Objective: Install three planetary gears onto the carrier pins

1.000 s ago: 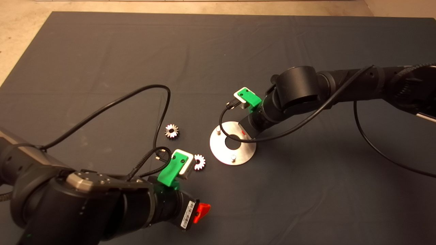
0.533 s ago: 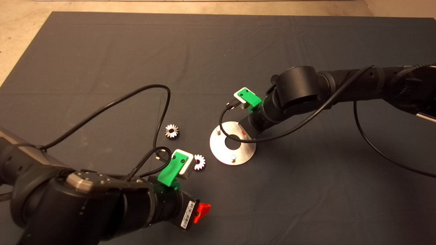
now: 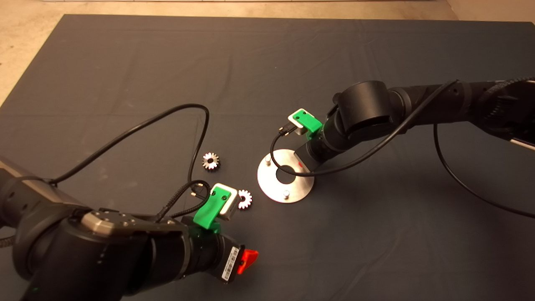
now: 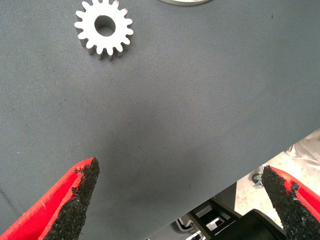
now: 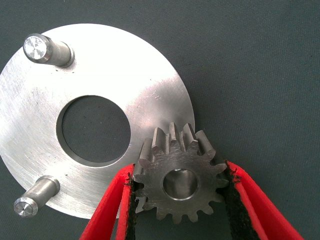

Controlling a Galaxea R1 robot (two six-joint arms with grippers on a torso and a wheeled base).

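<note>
Right gripper (image 5: 182, 200) at centre of the head view, over the right edge of the disc (image 3: 271, 186) — jaws clamped on one planetary gear (image 5: 177, 180), red fingers (image 5: 110, 210) pressed against its teeth on both sides. Gear held flat, bore facing the wrist camera, over the disc's rim; third pin not visible beneath it, so seating cannot be told. Two carrier pins (image 5: 45, 50) standing bare on the disc, one at upper left and one (image 5: 35, 197) at lower left of the right wrist view, either side of the central hole.

Left gripper (image 4: 182, 195) at lower left of the head view, above the dark mat (image 3: 125, 62) on the table — jaws wide apart, holding nothing. Second gear (image 4: 104, 28) flat on the mat, well ahead of the open jaws, just left of the disc in the head view. Third gear (image 3: 210, 161) flat on the mat, further left and higher in the head view, apart from both grippers.
</note>
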